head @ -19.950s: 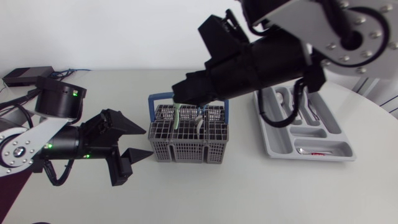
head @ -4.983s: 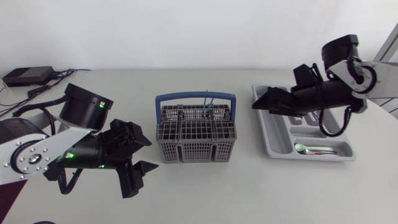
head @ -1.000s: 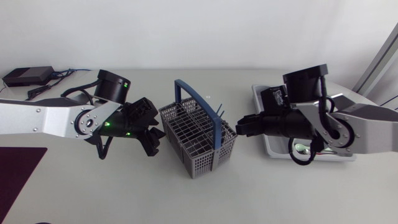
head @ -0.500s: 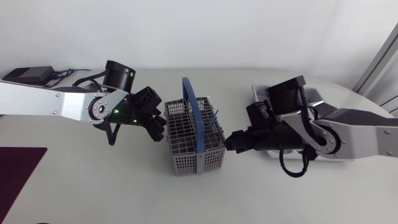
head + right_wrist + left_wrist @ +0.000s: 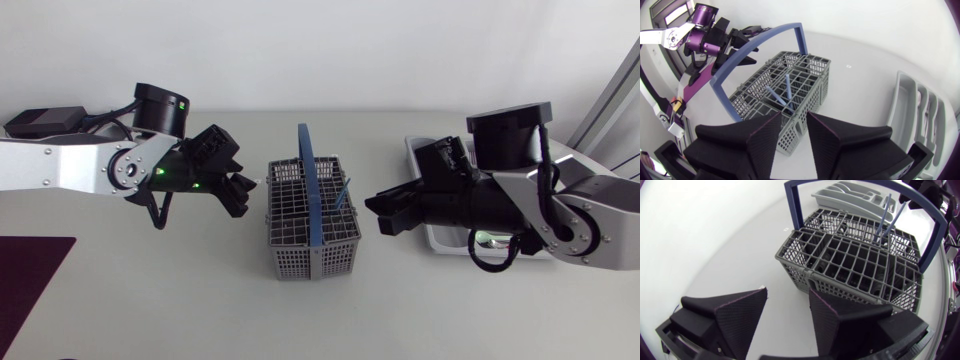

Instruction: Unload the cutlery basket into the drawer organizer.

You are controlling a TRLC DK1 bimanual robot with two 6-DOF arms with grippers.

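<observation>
Grey mesh cutlery basket (image 5: 290, 262) with upright blue handle (image 5: 309, 190) at mid-bench, two slim blue pieces (image 5: 343, 193) standing inside, left jaws released just beside its left wall, right jaws released near its right wall, grey drawer organizer (image 5: 413, 152) partly hidden behind right arm (image 5: 560, 200).

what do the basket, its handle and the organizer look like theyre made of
Basket: likely moulded plastic, matte grey; its walls and top are an even open grid.
Handle: probably plastic too, smooth blue, one flat arched band.
Organizer: seems to be plastic, light grey with a slight sheen and rounded moulded dividers.
</observation>
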